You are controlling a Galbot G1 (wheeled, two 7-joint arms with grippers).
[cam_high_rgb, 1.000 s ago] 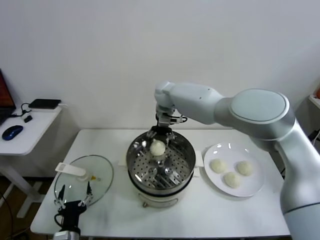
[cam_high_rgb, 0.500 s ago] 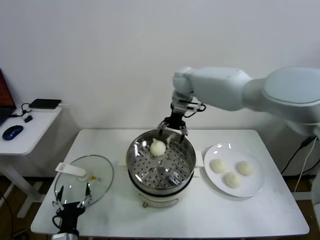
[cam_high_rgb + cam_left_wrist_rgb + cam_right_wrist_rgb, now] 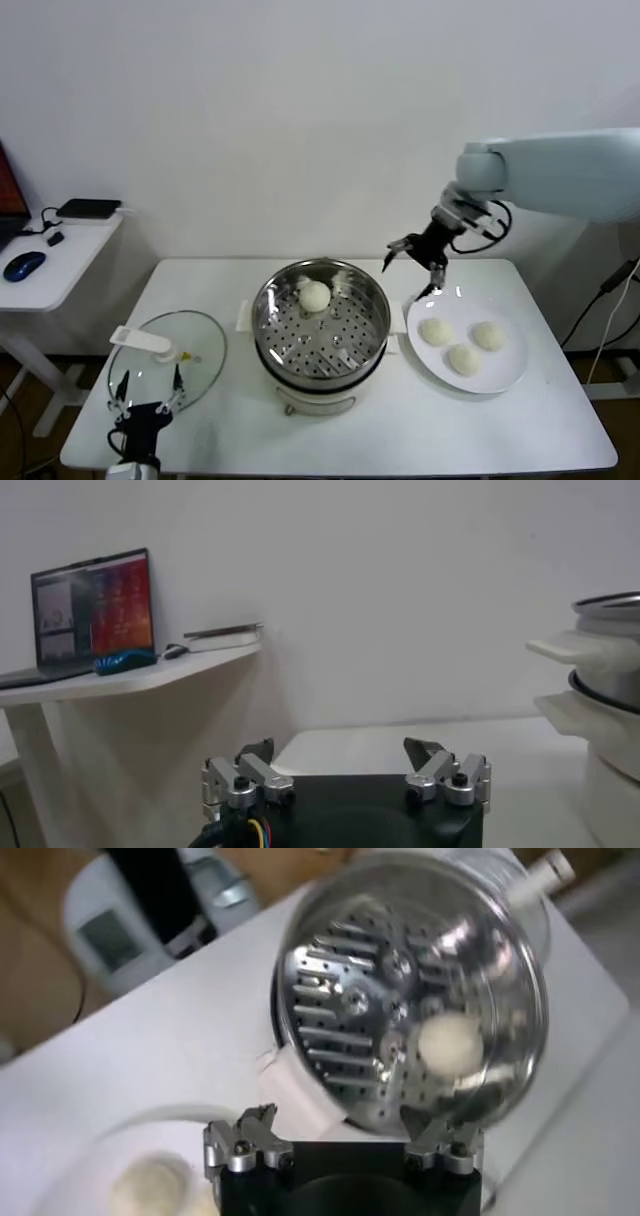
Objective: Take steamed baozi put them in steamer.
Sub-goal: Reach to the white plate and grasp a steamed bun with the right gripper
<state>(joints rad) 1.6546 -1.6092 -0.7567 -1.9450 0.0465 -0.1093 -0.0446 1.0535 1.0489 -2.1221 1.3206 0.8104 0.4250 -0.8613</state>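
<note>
While empty, right hand (image 3: 412, 268) open | steamer (image 3: 321, 330): one baozi (image 3: 315, 295) | plate (image 3: 505, 378): three

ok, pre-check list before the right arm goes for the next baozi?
1. Right pincer open and empty: ok.
2. First baozi resting on the tray inside the steamer: ok.
3. Three baozi lying on the plate: ok.
4. Right pincer above the plate's near-steamer edge, not yet over a bun: not ok.
5. Glass lid off the steamer, lying to its left: ok.
6. Left pincer parked at the front left table edge, open: ok.
</note>
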